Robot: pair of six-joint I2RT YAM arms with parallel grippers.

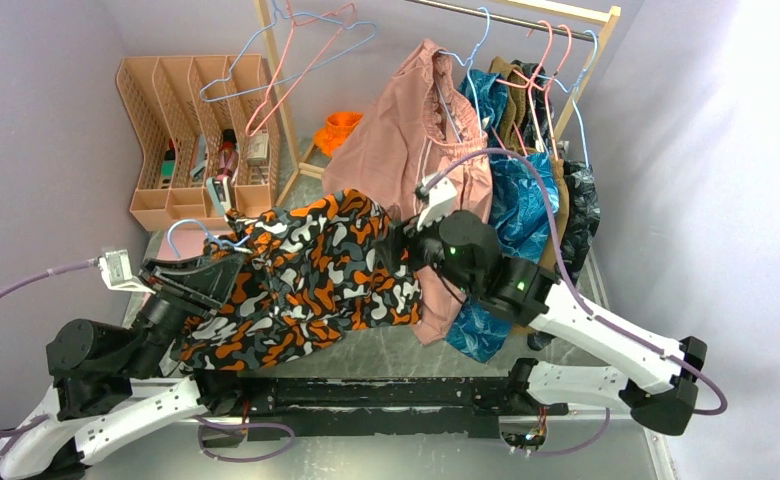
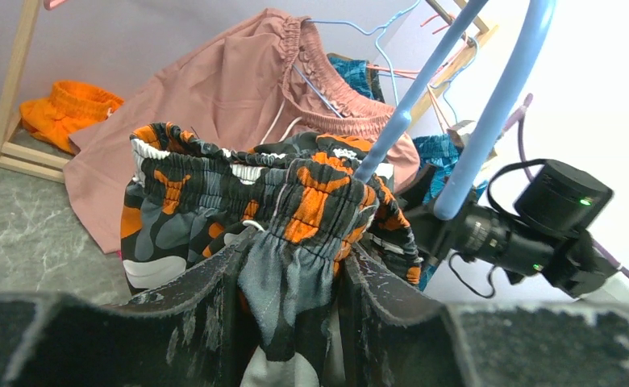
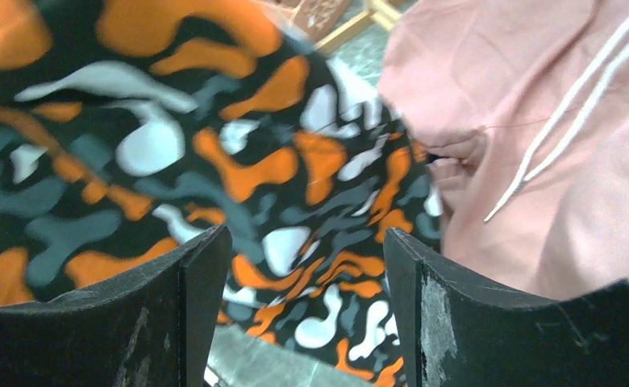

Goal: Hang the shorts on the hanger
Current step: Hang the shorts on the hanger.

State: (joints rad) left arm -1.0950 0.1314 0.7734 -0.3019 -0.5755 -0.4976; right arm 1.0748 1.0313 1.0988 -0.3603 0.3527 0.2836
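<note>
The shorts (image 1: pixel 316 280), in an orange, black, white and grey blotch print, hang spread between my two arms above the table. My left gripper (image 1: pixel 221 268) is shut on their gathered waistband (image 2: pixel 299 250). The light-blue hanger (image 1: pixel 188 232) shows its hook just above that gripper. In the left wrist view its two blue bars (image 2: pixel 489 113) rise to the right from behind the waistband. My right gripper (image 1: pixel 406 252) is at the right edge of the shorts. In the right wrist view it (image 3: pixel 307 242) is open and empty, with the shorts (image 3: pixel 214 161) just beyond the fingers.
A dusty-pink garment (image 1: pixel 416 120) and a blue leaf-print garment (image 1: pixel 521 200) hang on the wooden rack (image 1: pixel 526 20) behind the shorts. Pink and blue hangers (image 1: pixel 296 50) hang at the rack's left. A peach file organiser (image 1: pixel 196 130) stands at back left. An orange cloth (image 1: pixel 341 128) lies under the rack.
</note>
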